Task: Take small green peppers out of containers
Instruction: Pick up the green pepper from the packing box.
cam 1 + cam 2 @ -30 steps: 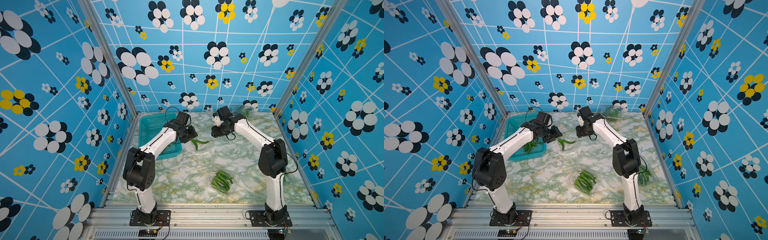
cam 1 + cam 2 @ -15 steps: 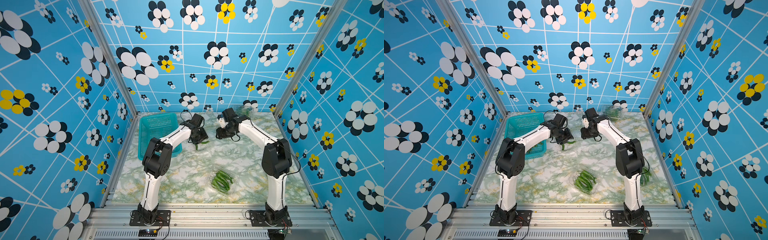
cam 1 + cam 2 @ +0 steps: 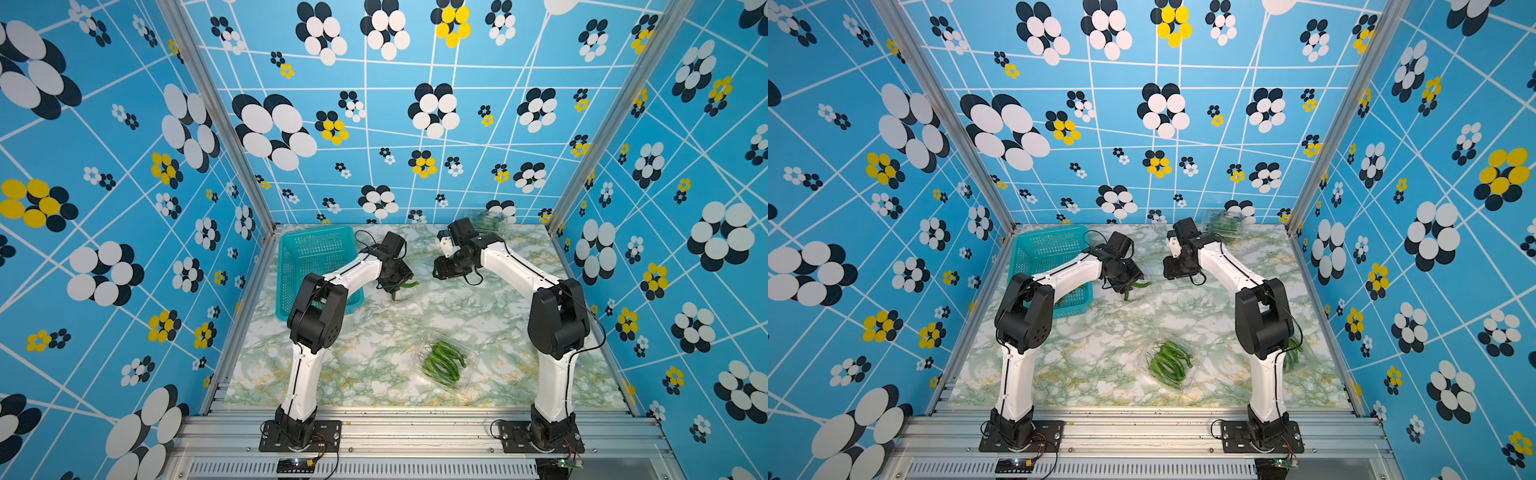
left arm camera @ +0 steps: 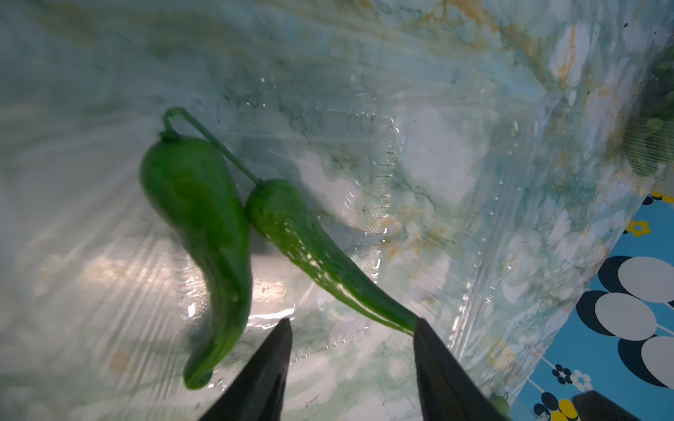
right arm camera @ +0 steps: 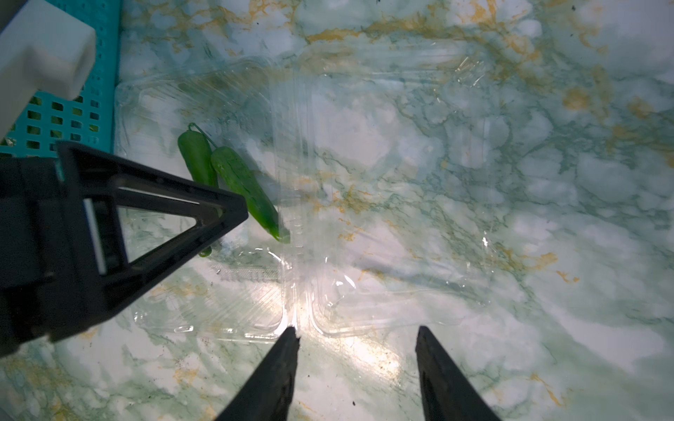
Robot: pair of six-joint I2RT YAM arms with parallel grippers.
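Note:
An opened clear container (image 5: 383, 182) lies flat on the marble table between my arms. Two small green peppers (image 5: 219, 171) rest side by side in one half of it; the other half is empty. My left gripper (image 4: 352, 324) hovers open just over them, one fingertip (image 4: 419, 328) above the pointed end of the slimmer pepper (image 4: 310, 255). The fatter pepper (image 4: 197, 218) lies beside the other finger. My right gripper (image 5: 355, 331) is open and empty at the container's edge near its hinge. In both top views the left gripper (image 3: 401, 286) (image 3: 1129, 286) faces the right gripper (image 3: 442, 272) (image 3: 1173, 272).
A teal basket (image 3: 316, 257) (image 3: 1050, 253) stands at the back left behind my left arm. A closed container full of peppers (image 3: 444, 361) (image 3: 1169, 361) sits front centre. Another container (image 3: 486, 220) is at the back wall, and one (image 3: 1293, 353) shows behind my right arm.
My left arm swung away from the basket to the right and came down over the two peppers. The right gripper shifted slightly right. Both grippers stayed open.

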